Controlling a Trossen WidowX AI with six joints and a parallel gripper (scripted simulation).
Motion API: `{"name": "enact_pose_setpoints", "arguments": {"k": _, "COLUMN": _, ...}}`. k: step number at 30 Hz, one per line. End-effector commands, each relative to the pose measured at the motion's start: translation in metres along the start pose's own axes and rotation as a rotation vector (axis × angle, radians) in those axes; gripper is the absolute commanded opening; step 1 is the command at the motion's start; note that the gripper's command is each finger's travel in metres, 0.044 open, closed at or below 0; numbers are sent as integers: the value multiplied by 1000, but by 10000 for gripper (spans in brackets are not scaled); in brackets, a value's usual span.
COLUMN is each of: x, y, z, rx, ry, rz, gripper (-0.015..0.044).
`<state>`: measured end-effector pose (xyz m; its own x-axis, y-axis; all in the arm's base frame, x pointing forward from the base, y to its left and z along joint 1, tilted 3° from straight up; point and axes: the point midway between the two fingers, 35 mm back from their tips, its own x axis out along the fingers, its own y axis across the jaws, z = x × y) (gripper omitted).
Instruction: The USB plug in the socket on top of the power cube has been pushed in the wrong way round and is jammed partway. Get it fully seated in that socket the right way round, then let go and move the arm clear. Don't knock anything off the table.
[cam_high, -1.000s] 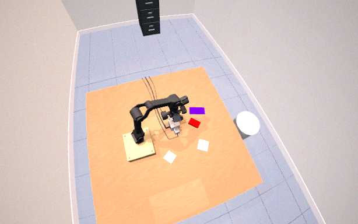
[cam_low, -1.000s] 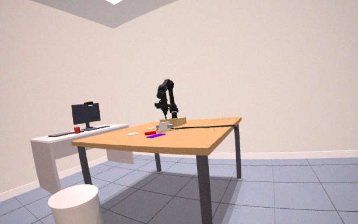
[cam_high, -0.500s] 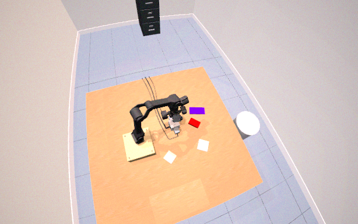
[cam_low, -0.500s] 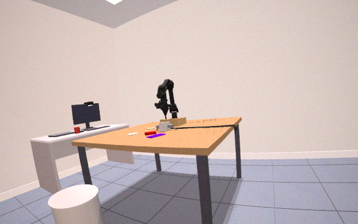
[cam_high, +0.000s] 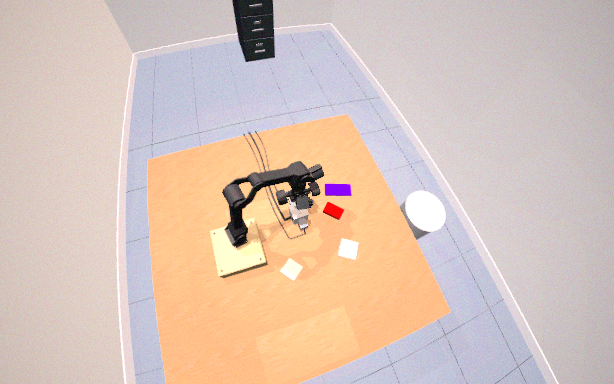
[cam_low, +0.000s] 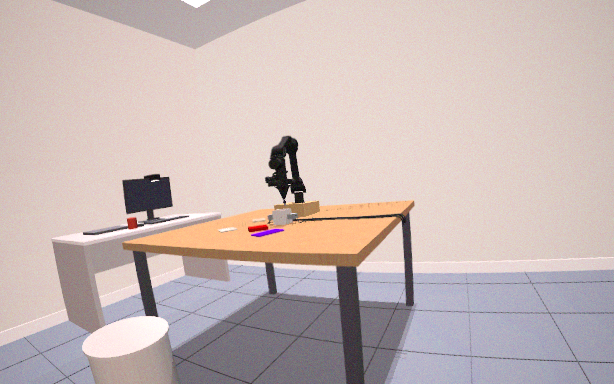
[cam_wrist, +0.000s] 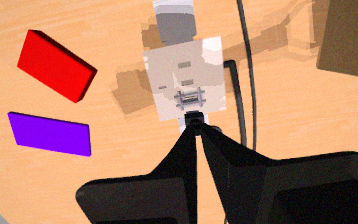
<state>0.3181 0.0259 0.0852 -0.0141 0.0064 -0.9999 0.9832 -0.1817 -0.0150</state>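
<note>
The white power cube (cam_high: 298, 212) (cam_low: 282, 217) (cam_wrist: 167, 95) stands on the table. Its top socket (cam_wrist: 190, 98) shows as a small metal-framed opening, with no plug in it that I can see. My gripper (cam_low: 284, 201) (cam_wrist: 196, 129) is shut on the USB plug, a small black body (cam_wrist: 194, 117) at the fingertips, and points down. In the exterior view the tips are a little above the cube. In the wrist view they appear beside the socket, near the cube's lower edge. The fingers hide most of the plug, and its way round cannot be told.
A grey-and-white plug (cam_wrist: 176, 26) sticks out of the cube's side. Dark cables (cam_high: 270, 197) (cam_wrist: 242, 105) run beside it. A red block (cam_high: 333, 210) (cam_low: 258, 228) (cam_wrist: 56, 66), a purple slab (cam_high: 338, 190) (cam_low: 267, 233) (cam_wrist: 52, 134) and two white squares (cam_high: 291, 269) (cam_high: 348, 249) lie nearby.
</note>
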Motion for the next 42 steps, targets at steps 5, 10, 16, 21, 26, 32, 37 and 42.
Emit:
{"name": "enact_pose_setpoints", "arguments": {"k": 5, "x": 1, "y": 0, "z": 1, "rx": -9, "ry": -6, "rz": 2, "gripper": 0}}
{"name": "enact_pose_setpoints", "arguments": {"k": 10, "x": 2, "y": 0, "z": 1, "rx": -12, "ry": -8, "rz": 2, "gripper": 0}}
{"name": "enact_pose_setpoints", "arguments": {"k": 16, "x": 3, "y": 0, "z": 1, "rx": -16, "ry": -10, "rz": 2, "gripper": 0}}
{"name": "enact_pose_setpoints", "arguments": {"k": 21, "x": 3, "y": 0, "z": 2, "rx": -19, "ry": -11, "rz": 2, "gripper": 0}}
{"name": "enact_pose_setpoints", "arguments": {"k": 26, "x": 4, "y": 0, "z": 2, "rx": -22, "ry": -13, "rz": 2, "gripper": 0}}
{"name": "enact_pose_setpoints", "arguments": {"k": 32, "x": 5, "y": 0, "z": 2, "rx": -26, "ry": -14, "rz": 2, "gripper": 0}}
{"name": "enact_pose_setpoints", "arguments": {"k": 37, "x": 5, "y": 0, "z": 2, "rx": -29, "ry": -16, "rz": 2, "gripper": 0}}
{"name": "enact_pose_setpoints", "arguments": {"k": 42, "x": 6, "y": 0, "z": 2, "rx": -32, "ry": -18, "rz": 2, "gripper": 0}}
